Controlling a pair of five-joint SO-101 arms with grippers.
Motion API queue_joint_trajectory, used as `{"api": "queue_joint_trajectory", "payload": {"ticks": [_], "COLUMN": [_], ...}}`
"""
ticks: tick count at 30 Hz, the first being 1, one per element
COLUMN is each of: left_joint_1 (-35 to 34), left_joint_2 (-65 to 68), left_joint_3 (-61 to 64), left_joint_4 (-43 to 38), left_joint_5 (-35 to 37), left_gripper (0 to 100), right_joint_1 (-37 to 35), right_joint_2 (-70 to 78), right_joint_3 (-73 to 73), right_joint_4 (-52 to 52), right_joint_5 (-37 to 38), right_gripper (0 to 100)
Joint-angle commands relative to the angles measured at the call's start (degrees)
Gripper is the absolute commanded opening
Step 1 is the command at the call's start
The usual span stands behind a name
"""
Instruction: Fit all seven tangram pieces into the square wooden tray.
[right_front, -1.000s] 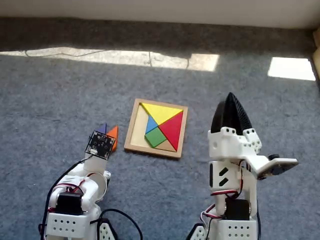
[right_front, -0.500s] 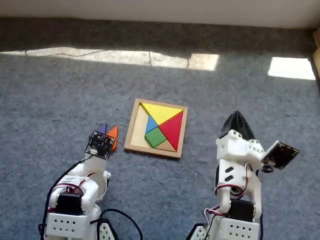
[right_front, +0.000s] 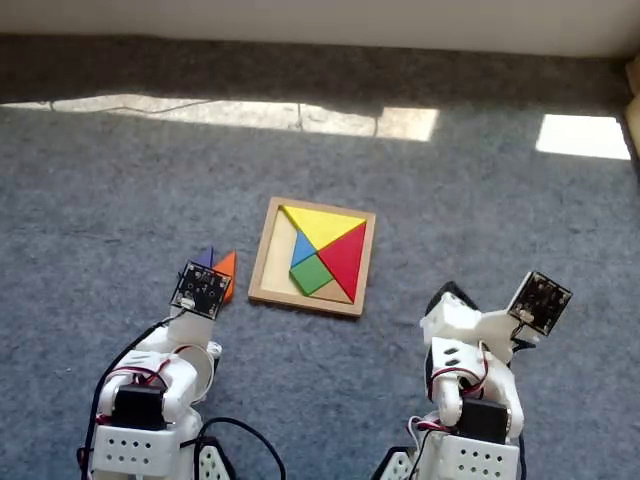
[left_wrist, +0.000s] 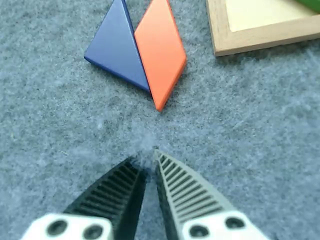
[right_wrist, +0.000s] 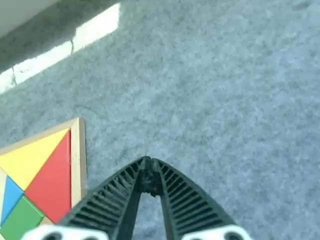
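Grey-carpeted floor (right_front: 120, 180) here. The high view sets the partly filled tray (right_front: 263, 262) between both arms. The left wrist view adds the loose pair: blue triangle (left_wrist: 117, 52) and orange parallelogram (left_wrist: 160, 55), touching edge to edge, just ahead of the left tool (left_wrist: 148, 156), which is pressed together. The right tool (right_wrist: 148, 164) is also pressed together, near the tray's edge and apart from it.
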Motion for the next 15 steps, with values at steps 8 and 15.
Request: {"api": "queue_joint_trajectory", "payload": {"ticks": [8, 15], "left_joint_1": [-0.3, -0.7], "left_joint_2": [-1.9, -2.1], "left_joint_3": [1.2, 1.2], "left_joint_4": [0.1, 0.1], "left_joint_5": [0.7, 0.4], "left_gripper": [1, 1], "right_joint_1": [0.1, 0.0], "right_joint_2": [-0.9, -1.0], "right_joint_3": [7.0, 7.0], "right_joint_4": [7.8, 11.6], "right_joint_5": [1.0, 12.0], "right_gripper": [0.4, 0.4]}}
